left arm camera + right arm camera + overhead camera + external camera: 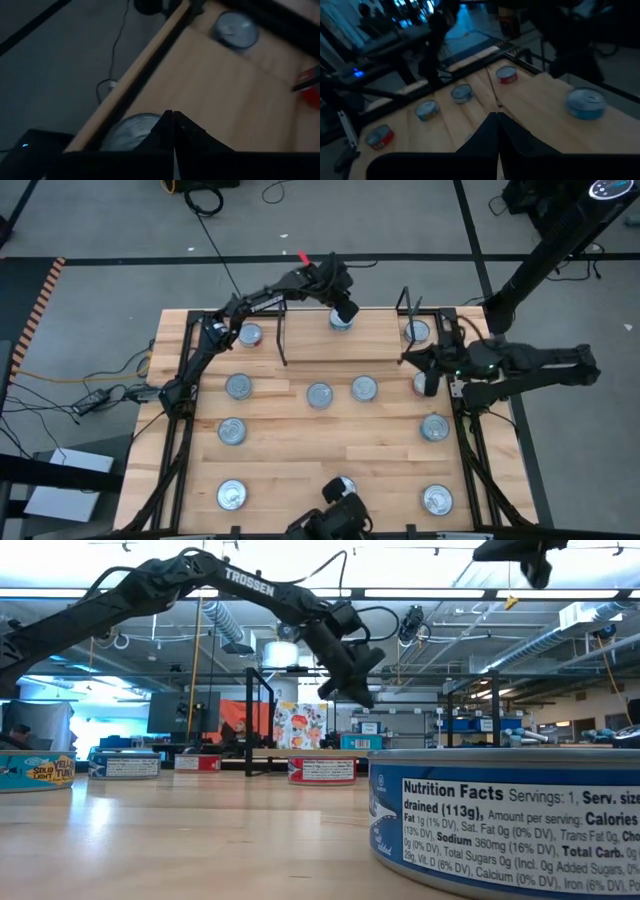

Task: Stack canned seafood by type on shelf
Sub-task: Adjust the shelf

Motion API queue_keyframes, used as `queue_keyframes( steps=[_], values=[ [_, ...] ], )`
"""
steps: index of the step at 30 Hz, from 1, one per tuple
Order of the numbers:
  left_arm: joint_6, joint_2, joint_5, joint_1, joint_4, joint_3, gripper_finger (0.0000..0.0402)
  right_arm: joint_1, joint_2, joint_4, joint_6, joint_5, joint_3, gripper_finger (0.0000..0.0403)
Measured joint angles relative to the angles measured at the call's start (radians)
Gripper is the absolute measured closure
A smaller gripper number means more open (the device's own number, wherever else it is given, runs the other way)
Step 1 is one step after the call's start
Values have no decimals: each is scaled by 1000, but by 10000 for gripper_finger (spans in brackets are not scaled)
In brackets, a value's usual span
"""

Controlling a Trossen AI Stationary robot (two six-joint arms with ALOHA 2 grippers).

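12 seafood tins lie on the wooden table [300,460], lids up. 3 sit along the near edge by the low camera: one toward the left corner [232,495], one toward the right corner [437,499], and a blue-labelled tin [500,825] between them, just in front of the lens with its nutrition panel showing.

In the next row back are 2 tins, one near the left edge [232,431] and one near the right edge [434,427]. Past the middle of the table is a line of 4, and the right gripper [430,387] hangs well above the rightmost of them [420,382], partly covering it from above. Its fingers are pressed together and hold nothing.

At the far edge stands the shelf [370,340], a light board between 2 black wire end frames. A single tin [341,322] rests on the board's far edge. The left gripper [346,311] hangs over this tin, fingers [162,131] closed tip to tip and empty. Whether it touches the lid cannot be told.

A tin [250,335] lies just outside the left frame and another [417,331] lies by the right frame.
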Motion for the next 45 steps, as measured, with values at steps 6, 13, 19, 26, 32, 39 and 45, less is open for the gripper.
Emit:
queue_keyframes(
  steps=[6, 13, 19, 26, 32, 39, 45],
  values=[
    [-43, 0, -7, -68, 124, 0, 400, -52, -13, -324, 73, -13, 168, 395],
    [-95, 0, -33, -134, 289, 0, 401, -159, -13, -702, 288, -20, 354, 396],
    [-108, -1, -46, -168, 396, 0, 401, -261, 23, -817, 344, -51, 416, 397],
    [-104, -1, -45, -203, 524, 0, 401, -329, 64, -798, 262, -135, 417, 398],
    [-103, -1, -16, -211, 601, 1, 401, -347, 27, -731, 291, -175, 331, 401],
    [-104, -2, 34, -227, 732, -15, 401, -348, -80, -507, 356, -257, 106, 402],
    [-148, -3, 117, -228, 929, -84, 401, -348, -219, -321, 407, -255, -18, 402]
  ],
)
